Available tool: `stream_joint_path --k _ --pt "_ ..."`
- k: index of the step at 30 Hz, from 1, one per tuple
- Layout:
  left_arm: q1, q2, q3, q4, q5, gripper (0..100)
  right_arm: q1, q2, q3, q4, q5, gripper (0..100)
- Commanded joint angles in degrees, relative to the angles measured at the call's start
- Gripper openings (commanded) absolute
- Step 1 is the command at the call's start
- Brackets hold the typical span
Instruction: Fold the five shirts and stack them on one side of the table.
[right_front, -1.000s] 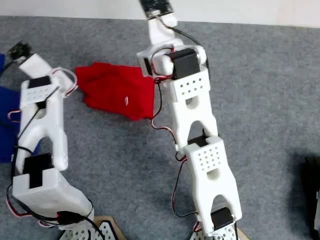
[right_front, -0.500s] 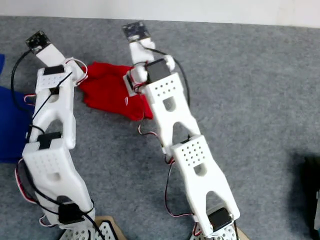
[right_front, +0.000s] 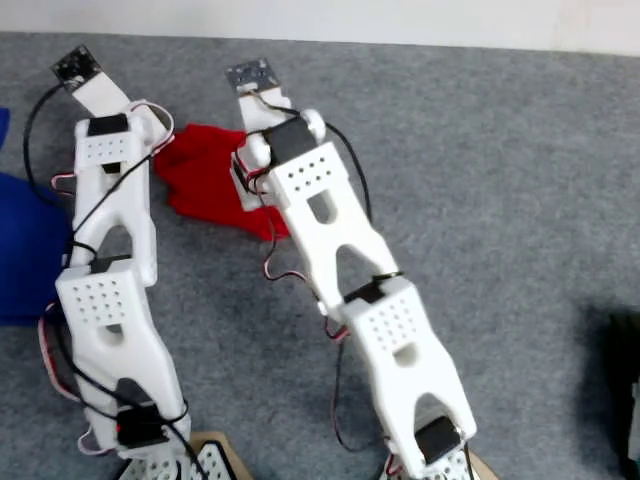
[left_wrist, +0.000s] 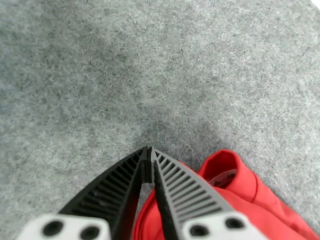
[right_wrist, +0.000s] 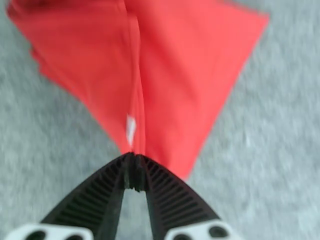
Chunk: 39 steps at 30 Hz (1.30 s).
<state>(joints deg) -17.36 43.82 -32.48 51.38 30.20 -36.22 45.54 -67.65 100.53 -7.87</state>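
A crumpled red shirt (right_front: 205, 175) lies on the grey carpet between the heads of my two arms. My left gripper (left_wrist: 148, 152) is shut, its tips meeting over bare carpet just beside the red shirt (left_wrist: 240, 195) at its collar end. My right gripper (right_wrist: 133, 160) is also shut, tips at the near edge of the red shirt (right_wrist: 175, 75), in line with a raised fold and a small white tag (right_wrist: 130, 129). I cannot tell if any cloth is pinched. A blue shirt (right_front: 25, 250) lies at the table's left edge.
The left arm (right_front: 105, 170) stands between the blue and red shirts. The right arm (right_front: 310, 200) covers the red shirt's right side. Open carpet stretches to the right, with a dark object (right_front: 625, 390) at the right edge.
Both arms have swung toward each other. The left wrist moved from beside the blue shirt to the red shirt's left end; the right wrist came over the shirt's right part.
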Motion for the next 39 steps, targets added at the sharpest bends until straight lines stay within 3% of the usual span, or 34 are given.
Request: stream_joint_path --k 1,4,9,13,20,28,39 --pt "1.54 -0.92 -2.95 0.18 -0.09 1 -0.13 -15.96 18.77 -2.95 -0.62 0.6" --pt "2.07 -1.01 -2.95 0.18 -0.09 1 0.22 -19.21 32.75 -14.81 -0.53 0.6" --pt "2.68 -0.75 -2.95 0.35 -0.35 1 0.48 -19.21 51.12 -43.3 -0.09 0.6" --pt "2.86 -0.75 -2.95 0.09 -0.44 1 0.48 -19.21 58.07 -56.57 4.92 0.6" --pt "4.53 -0.66 -2.95 -0.88 -0.53 1 1.8 -19.82 58.07 -59.65 6.59 0.6" --pt "4.62 -0.66 -2.95 -1.85 -0.53 1 4.09 -24.04 54.11 -55.25 6.33 0.6" --pt "4.62 -0.57 -2.68 -1.67 -0.53 1 2.86 -13.05 50.59 -73.54 6.68 0.6"
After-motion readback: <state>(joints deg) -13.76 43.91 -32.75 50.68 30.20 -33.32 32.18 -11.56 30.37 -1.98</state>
